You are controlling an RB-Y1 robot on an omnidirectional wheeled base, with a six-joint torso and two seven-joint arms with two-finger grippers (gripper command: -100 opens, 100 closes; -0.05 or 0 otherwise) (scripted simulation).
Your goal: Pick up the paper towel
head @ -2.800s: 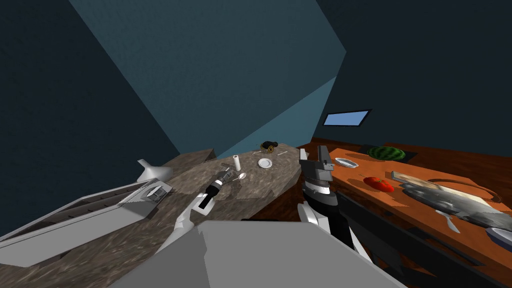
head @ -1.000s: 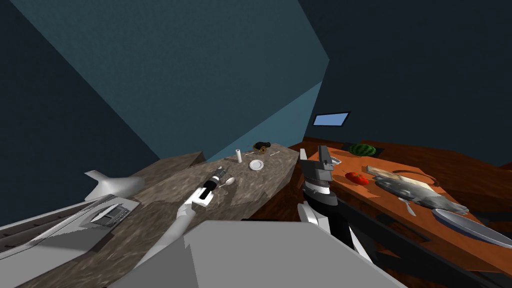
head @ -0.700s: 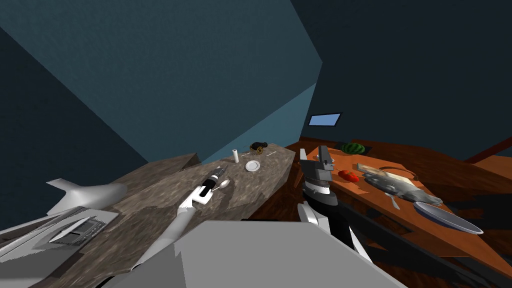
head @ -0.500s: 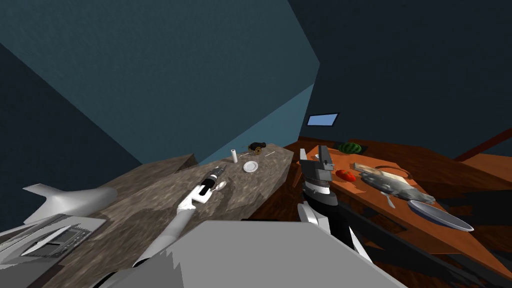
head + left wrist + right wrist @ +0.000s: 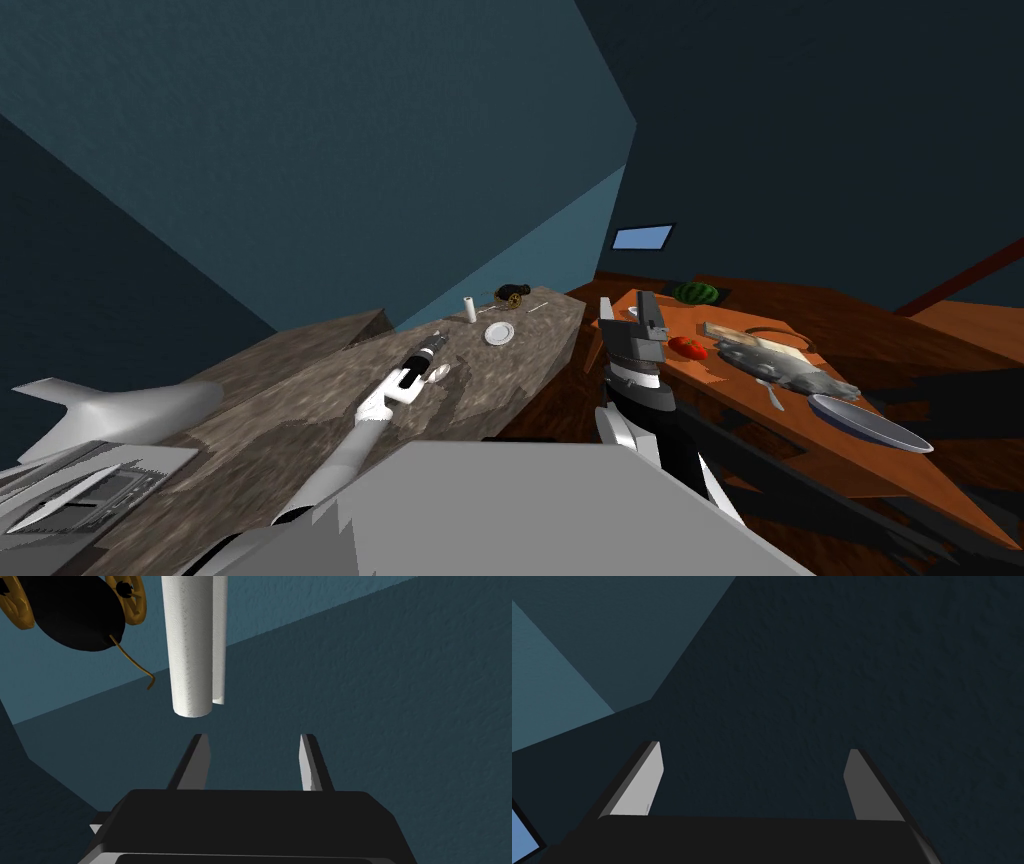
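Observation:
The paper towel (image 5: pixel 469 309) is a small white roll standing upright near the far end of the mottled brown counter (image 5: pixel 300 400). In the left wrist view the paper towel (image 5: pixel 192 646) lies just beyond the fingertips, off toward one finger. My left gripper (image 5: pixel 254 743) is open with nothing between its fingers, and in the head view my left gripper (image 5: pixel 437 338) reaches along the counter, short of the roll. My right gripper (image 5: pixel 625 305) is raised beside the orange table; in its wrist view the right gripper (image 5: pixel 754 751) is open and empty.
A black toy cannon with gold wheels (image 5: pixel 513 294) and a white plate (image 5: pixel 499 333) sit by the roll, a spoon (image 5: pixel 437 372) under my left arm. The orange table (image 5: pixel 860 450) on the right holds a tomato (image 5: pixel 688 348), a watermelon (image 5: pixel 698 293), a fish and a plate.
My head view has swung, shifting the counter and table leftward. My left arm has stretched farther along the counter toward the roll. The right arm has kept its pose.

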